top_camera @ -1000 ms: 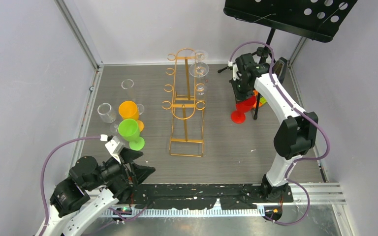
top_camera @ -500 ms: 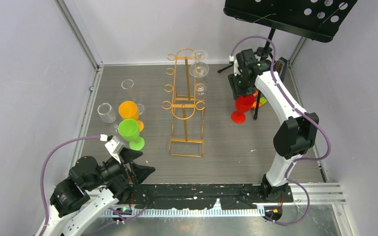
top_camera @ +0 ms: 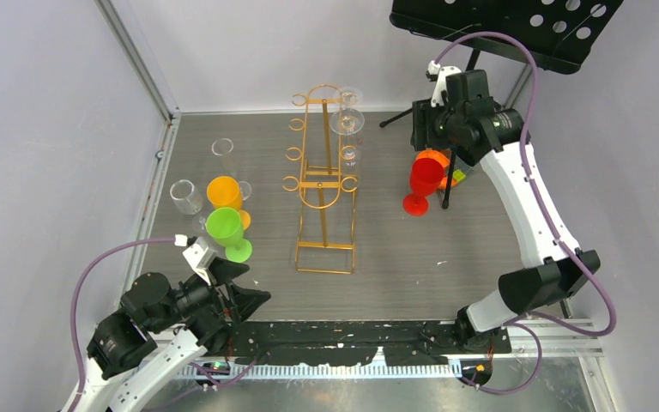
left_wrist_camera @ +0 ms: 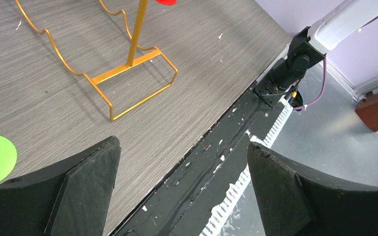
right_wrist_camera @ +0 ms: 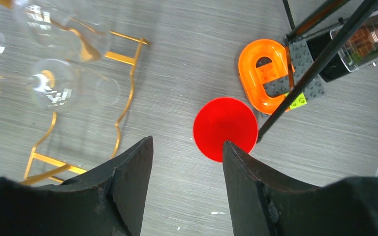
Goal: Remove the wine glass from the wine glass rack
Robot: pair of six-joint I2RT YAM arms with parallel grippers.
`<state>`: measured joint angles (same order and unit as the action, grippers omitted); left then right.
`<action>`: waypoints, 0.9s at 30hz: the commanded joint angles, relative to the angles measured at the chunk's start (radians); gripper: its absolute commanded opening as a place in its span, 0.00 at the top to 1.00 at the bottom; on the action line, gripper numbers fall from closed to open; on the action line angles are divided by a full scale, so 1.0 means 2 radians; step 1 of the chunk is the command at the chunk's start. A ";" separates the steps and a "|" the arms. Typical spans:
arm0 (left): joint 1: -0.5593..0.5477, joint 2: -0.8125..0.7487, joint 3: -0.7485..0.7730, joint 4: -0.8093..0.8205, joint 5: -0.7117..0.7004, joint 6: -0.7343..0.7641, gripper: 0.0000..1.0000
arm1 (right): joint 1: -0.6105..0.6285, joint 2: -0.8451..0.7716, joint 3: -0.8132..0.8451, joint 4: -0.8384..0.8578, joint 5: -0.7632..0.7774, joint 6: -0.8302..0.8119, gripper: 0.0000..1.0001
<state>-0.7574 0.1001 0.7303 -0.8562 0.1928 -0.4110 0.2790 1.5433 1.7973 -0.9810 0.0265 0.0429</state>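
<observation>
The gold wire wine glass rack [top_camera: 324,180] stands mid-table, and clear wine glasses [top_camera: 347,120] hang on its upper right hooks. A red wine glass [top_camera: 423,182] stands upright on the table to the right of the rack. My right gripper [top_camera: 423,142] hovers open above and just behind it. In the right wrist view the red wine glass [right_wrist_camera: 225,129] shows from above, beside the right fingertip, with nothing between the jaws of the right gripper [right_wrist_camera: 187,147]. My left gripper [top_camera: 253,285] rests open and empty at the near edge; in its wrist view the left gripper [left_wrist_camera: 182,152] faces the rack base [left_wrist_camera: 128,73].
Orange [top_camera: 223,192] and green [top_camera: 226,230] glasses and two clear glasses [top_camera: 185,196] stand left of the rack. A black music stand [top_camera: 506,26] with tripod legs rises at the back right. An orange brick piece [right_wrist_camera: 263,73] lies by its legs.
My right gripper has opened off the red wine glass and risen. The glass stays standing on the table. The left arm has not moved.
</observation>
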 commanded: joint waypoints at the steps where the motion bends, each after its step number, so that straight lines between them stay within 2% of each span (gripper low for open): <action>1: 0.001 0.006 0.001 0.022 -0.005 0.006 0.03 | -0.002 -0.036 0.007 0.045 -0.062 0.032 0.39; 8: 0.001 0.007 0.001 0.021 -0.008 0.004 0.03 | -0.002 -0.063 0.000 0.094 -0.168 0.103 0.38; 16: 0.001 0.007 0.001 0.020 -0.014 0.002 0.03 | -0.001 -0.069 -0.028 0.181 -0.236 0.217 0.36; 27: 0.001 0.007 0.001 0.019 -0.019 -0.001 0.03 | 0.016 -0.057 -0.080 0.279 -0.243 0.296 0.35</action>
<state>-0.7574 0.1005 0.7303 -0.8566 0.1741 -0.4118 0.2981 1.4269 1.6684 -0.5514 -0.4385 0.5522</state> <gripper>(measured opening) 0.972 0.647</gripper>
